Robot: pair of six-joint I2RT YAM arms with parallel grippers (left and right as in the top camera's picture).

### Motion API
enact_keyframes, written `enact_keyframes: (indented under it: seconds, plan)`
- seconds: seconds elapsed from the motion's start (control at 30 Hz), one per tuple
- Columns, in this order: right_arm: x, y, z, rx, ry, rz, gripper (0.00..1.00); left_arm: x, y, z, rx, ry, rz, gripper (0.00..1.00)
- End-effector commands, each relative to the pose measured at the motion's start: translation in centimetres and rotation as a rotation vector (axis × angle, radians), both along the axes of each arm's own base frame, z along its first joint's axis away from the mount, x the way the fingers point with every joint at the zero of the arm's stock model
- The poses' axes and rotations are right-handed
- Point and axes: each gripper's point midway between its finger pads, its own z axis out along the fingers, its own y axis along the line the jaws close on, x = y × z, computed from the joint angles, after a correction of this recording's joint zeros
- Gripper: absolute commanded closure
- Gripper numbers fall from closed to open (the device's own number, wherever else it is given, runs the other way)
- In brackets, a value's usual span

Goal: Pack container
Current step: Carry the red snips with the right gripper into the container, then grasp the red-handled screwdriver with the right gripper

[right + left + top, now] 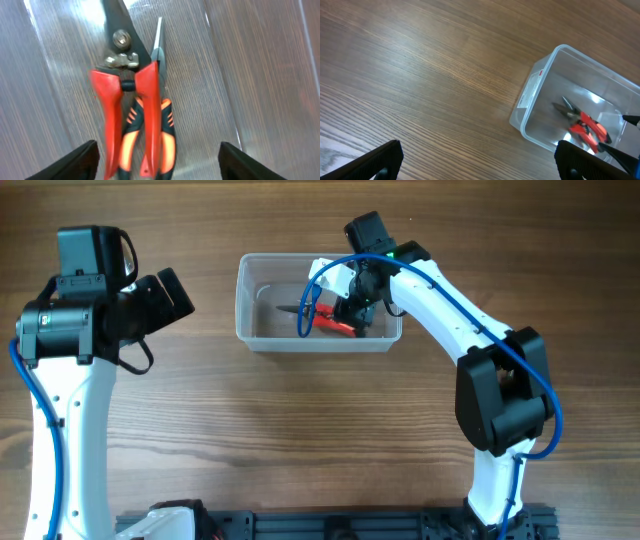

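The clear plastic container (262,335) stands at the table's back middle; it also shows in the left wrist view (535,95). Inside lie red-handled snips (112,95) on top of orange-and-black pliers (167,125), seen from overhead as a red tool (335,326). My right gripper (157,162) hangs over the container's right part, open and empty, its fingers either side of the tools' handles. My left gripper (477,160) is open and empty above bare table, left of the container.
Wood-grain table (300,440) all around. A white label (531,87) is on the container's left wall. The arm bases stand at the front edge.
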Motion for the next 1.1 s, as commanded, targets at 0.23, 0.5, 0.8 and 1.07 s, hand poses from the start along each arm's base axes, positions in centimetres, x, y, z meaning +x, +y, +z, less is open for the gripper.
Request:
enact_keyframes:
  seconds: [0.23,0.5,0.8,1.07]
  plan:
    - [2.5,-5.9,22.2,0.373,-0.358,-0.764,0.11,0.0,0.0,-0.1,-0.009,0.002,0.003,0.0]
    - [-0.7,-23.2,16.0,0.463,0.021,-1.907,0.0,0.0,0.0,-0.1,-0.009,0.002,0.003,0.0]
    - [1.4,-23.5,7.8,0.301,0.149,-1.917,0.05,0.0,0.0,-0.1,-0.009,0.002,0.003,0.0]
    - [1.3,-22.5,-2.0,0.153,0.385,-1.931,0.03,0.0,0.0,-0.1,-0.009,0.002,0.003,0.0]
